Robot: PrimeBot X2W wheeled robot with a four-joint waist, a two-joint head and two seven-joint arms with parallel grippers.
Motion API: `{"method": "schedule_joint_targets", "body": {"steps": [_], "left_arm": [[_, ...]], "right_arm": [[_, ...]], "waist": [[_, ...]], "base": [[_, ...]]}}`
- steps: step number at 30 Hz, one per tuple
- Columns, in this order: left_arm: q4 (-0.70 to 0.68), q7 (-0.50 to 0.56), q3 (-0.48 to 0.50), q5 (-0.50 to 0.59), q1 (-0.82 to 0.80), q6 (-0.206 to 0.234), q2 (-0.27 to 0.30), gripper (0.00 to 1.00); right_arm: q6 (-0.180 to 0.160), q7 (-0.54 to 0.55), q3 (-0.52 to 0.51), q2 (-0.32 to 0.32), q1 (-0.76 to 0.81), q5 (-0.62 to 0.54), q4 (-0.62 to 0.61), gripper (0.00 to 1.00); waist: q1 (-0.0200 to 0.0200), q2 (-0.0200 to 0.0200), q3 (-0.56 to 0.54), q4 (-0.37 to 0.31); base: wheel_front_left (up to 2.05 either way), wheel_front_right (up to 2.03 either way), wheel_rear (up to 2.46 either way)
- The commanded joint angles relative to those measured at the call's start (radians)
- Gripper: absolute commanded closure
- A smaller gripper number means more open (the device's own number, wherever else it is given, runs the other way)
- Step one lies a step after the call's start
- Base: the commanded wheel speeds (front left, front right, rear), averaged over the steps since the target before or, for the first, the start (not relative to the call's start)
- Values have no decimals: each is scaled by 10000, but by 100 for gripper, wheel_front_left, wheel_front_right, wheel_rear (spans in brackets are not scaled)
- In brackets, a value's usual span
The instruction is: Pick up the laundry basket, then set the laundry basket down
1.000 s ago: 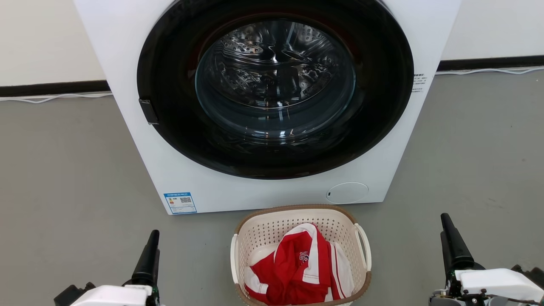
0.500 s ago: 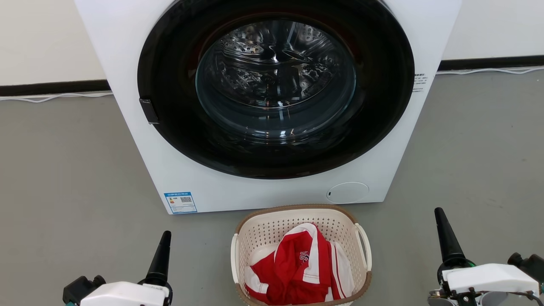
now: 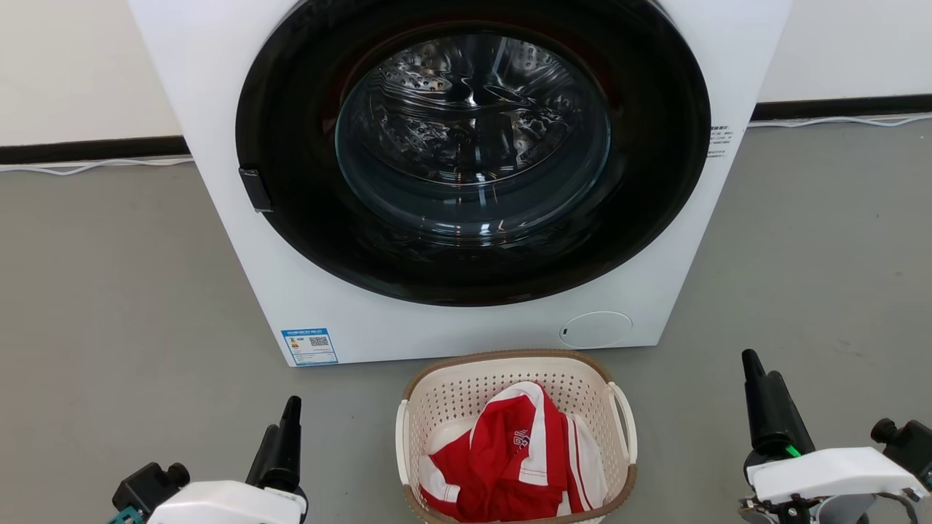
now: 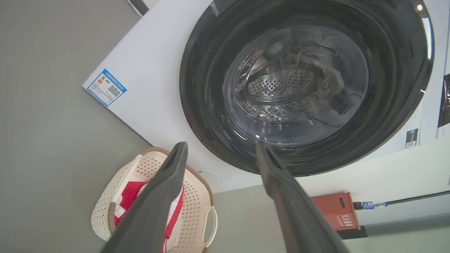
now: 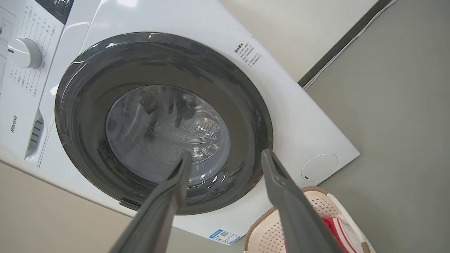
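Observation:
The cream-white perforated laundry basket (image 3: 466,397) with its brown rim band stands on the grey floor just in front of the washer, holding a red and white garment (image 3: 513,455). It also appears in the left wrist view as the laundry basket (image 4: 197,207) and in the right wrist view as the laundry basket (image 5: 267,237). My left gripper (image 3: 286,426) hovers to the basket's left, apart from it, open and empty. My right gripper (image 3: 761,375) hovers to its right, also open and empty. In the wrist views the left gripper (image 4: 221,149) and right gripper (image 5: 226,156) show spread fingers.
A white front-loading washer (image 3: 240,218) with a shut dark round door (image 3: 473,145) stands right behind the basket. A black skirting and a white cable (image 3: 87,169) run along the wall. A red crate (image 4: 335,211) sits beside the washer.
Both arms have swung inward and rolled, so each gripper now shows two fingers side by side; the left fingers shifted right, the right ones up. The basket has not moved.

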Motion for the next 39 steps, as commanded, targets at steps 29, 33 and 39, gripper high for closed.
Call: {"method": "schedule_joint_targets", "body": {"steps": [29,33,39], "left_arm": [[-125,-929,43,3583,-244,127,122,0],[-125,-1047,23,4069,-242,154,127,0],[-146,-1223,-47,4741,-242,202,134,0]], "right_arm": [[3,-991,389,-577,-158,-3823,-223,0],[3,-1109,420,-605,-156,-4322,-247,0],[4,-1285,443,-660,-148,-5052,-239,0]], "waist": [[-1,0,41,-23],[-1,0,46,-36],[-1,0,60,-33]], "base": [[0,0,0],[0,0,0],[0,0,0]]}}
